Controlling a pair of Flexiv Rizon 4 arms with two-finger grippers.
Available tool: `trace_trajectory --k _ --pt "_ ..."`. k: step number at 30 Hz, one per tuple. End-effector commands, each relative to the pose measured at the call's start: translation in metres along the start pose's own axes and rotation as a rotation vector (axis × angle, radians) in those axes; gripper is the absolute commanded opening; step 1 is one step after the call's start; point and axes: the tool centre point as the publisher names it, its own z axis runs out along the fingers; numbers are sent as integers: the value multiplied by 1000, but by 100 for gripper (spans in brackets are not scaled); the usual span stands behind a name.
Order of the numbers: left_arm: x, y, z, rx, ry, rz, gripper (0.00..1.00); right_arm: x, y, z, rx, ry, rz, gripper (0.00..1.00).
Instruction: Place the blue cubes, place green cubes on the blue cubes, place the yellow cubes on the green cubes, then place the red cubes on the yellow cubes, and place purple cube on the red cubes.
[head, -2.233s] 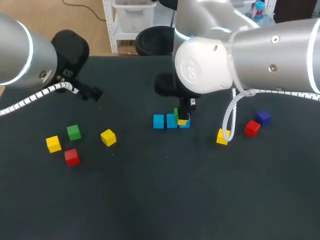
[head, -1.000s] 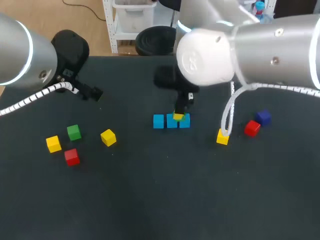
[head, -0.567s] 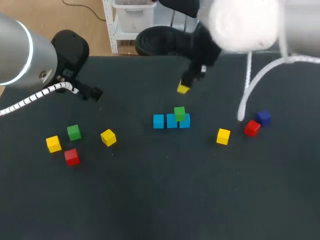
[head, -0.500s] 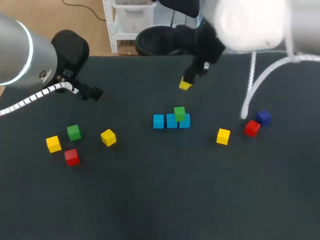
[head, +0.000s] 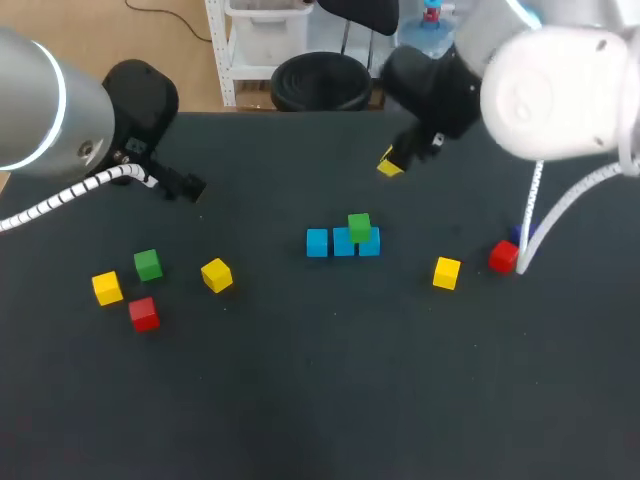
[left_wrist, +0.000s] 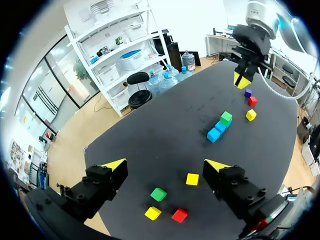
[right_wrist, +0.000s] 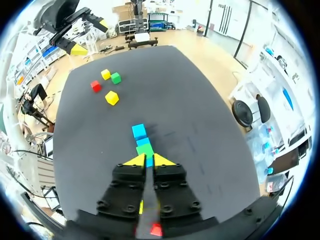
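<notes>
Three blue cubes (head: 343, 243) lie in a row mid-table, and a green cube (head: 359, 227) sits on the right two. My right gripper (head: 392, 165) hangs high above the table, behind and right of the stack. In its wrist view the right gripper (right_wrist: 148, 161) has its tips almost together with nothing between them, and the green cube (right_wrist: 145, 148) is just ahead. My left gripper (left_wrist: 165, 167) stands open and empty at the back left. Loose on the left are two yellow cubes (head: 216, 274), a green cube (head: 148, 264) and a red cube (head: 144, 313).
On the right lie a yellow cube (head: 447, 272) and a red cube (head: 504, 257). A purple cube (left_wrist: 248, 93) beside the red one is mostly hidden by my right arm's white cable (head: 530, 225) in the head view.
My right gripper has lifted off the green cube and swung up, back and to the right. The green cube stays on the blue row. The left arm has not moved.
</notes>
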Motion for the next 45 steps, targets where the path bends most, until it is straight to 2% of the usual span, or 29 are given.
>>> trace_trajectory --k 1,18,20,21,22,23,37,38,39,45 --pt "0 1 1 4 0 1 100 3 4 -1 31 -6 1 100" --pt "0 1 1 4 0 1 100 3 4 -1 31 -6 1 100" --pt "0 1 1 4 0 1 84 3 4 -1 31 -6 1 100" --pt "0 1 1 4 0 1 93 3 4 -1 31 -6 1 100" --pt "0 1 1 4 0 1 30 3 4 -1 31 -6 1 100" --pt "0 1 1 4 0 1 0 3 4 -1 31 -6 1 100" --pt "0 1 1 4 0 1 0 3 4 -1 31 -6 1 100" --pt "0 1 1 4 0 1 46 3 4 -1 31 -6 1 100" --pt "0 1 1 4 0 1 100 3 4 -1 31 -6 1 100" --pt "0 1 1 4 0 1 100 3 4 -1 31 -6 1 100"
